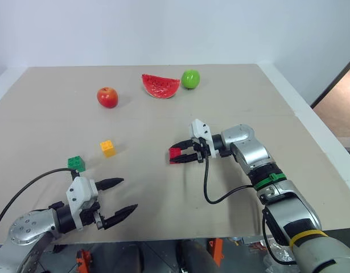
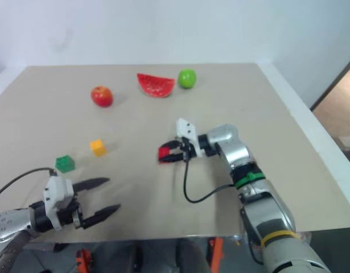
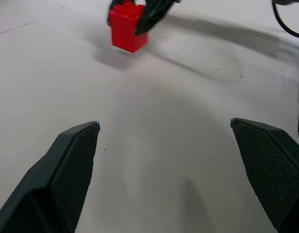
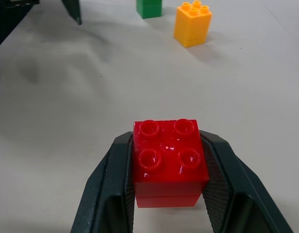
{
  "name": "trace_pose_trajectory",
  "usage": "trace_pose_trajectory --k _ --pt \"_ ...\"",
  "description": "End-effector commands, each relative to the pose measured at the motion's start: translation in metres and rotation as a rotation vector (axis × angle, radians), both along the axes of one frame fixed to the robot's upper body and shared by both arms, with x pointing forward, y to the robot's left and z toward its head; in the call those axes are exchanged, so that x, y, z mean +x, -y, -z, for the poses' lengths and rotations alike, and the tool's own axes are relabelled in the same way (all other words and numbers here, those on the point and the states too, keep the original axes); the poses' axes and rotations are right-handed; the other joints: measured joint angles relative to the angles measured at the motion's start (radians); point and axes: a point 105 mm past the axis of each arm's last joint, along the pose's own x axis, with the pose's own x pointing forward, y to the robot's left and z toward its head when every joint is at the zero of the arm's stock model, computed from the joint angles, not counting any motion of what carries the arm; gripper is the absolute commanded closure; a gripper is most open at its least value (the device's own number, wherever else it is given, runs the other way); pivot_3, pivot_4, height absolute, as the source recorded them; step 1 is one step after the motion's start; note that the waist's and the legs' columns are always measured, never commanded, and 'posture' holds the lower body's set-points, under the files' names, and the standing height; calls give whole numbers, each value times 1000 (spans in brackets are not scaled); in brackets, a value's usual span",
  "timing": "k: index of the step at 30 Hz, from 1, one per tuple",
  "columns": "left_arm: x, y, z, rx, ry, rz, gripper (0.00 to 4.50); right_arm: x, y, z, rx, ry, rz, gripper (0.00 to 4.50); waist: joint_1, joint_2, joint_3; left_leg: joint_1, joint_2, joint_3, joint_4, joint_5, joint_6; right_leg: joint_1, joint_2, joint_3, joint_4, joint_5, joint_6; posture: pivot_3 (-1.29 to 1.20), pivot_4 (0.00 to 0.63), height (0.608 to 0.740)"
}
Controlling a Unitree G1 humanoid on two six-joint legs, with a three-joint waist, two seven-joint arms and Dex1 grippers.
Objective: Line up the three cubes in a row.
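Observation:
My right gripper is shut on the red cube, holding it just above the middle of the table and pointing left. In the right wrist view the red cube sits studs-up between the two fingers. The yellow-orange cube and the green cube rest on the table to the left, a short gap between them. My left gripper stands open near the front left edge, below the green cube, with nothing between its fingers.
At the back of the table lie a red apple, a watermelon slice and a green apple. A black cable hangs from my right wrist over the table. The table's front edge runs just under my left gripper.

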Motion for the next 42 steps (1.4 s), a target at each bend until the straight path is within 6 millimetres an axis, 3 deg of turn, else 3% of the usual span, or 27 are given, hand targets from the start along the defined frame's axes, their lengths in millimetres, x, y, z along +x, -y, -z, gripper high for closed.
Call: trace_pose_trajectory --k 1,20,22,28,33,37,40,42 --pt "0 1 -11 -8 46 0 0 -4 -2 -5 25 15 -31 3251 0 0 0 0 1 0 0 0 0 0 1 0 0 1 -1 0 150 740" --pt "6 9 -13 0 103 13 0 -2 -7 8 41 -6 -30 3251 0 0 0 1 6 0 0 0 0 0 6 0 0 2 -5 0 150 740" --pt "7 9 -13 1 106 14 0 -2 -6 9 40 -12 -29 2203 0 0 0 1 7 1 0 0 0 0 7 0 0 2 -5 0 150 740" --pt "10 8 -14 5 117 5 0 -3 -6 -4 90 2 -31 179 -1 0 0 1 8 1 0 0 0 0 8 0 0 2 -6 0 150 740" --pt "19 -7 -22 -15 168 -133 0 -6 -3 -40 202 15 -4 46 0 0 0 1 8 1 0 0 0 -1 8 0 0 2 -6 0 150 740" --pt "41 -36 -37 -83 251 -431 0 -5 3 -75 324 60 80 46 0 0 0 1 8 0 0 0 0 -1 8 0 0 2 -6 0 150 740" --pt "56 -54 -43 -132 281 -666 0 -7 6 -85 360 115 122 46 0 0 0 1 8 -1 1 0 0 0 8 -1 0 3 -5 0 150 740" --pt "64 -54 -37 -157 248 -764 0 -10 8 -86 368 125 138 46 0 0 0 1 8 -1 1 0 0 1 8 0 0 3 -5 0 150 740"
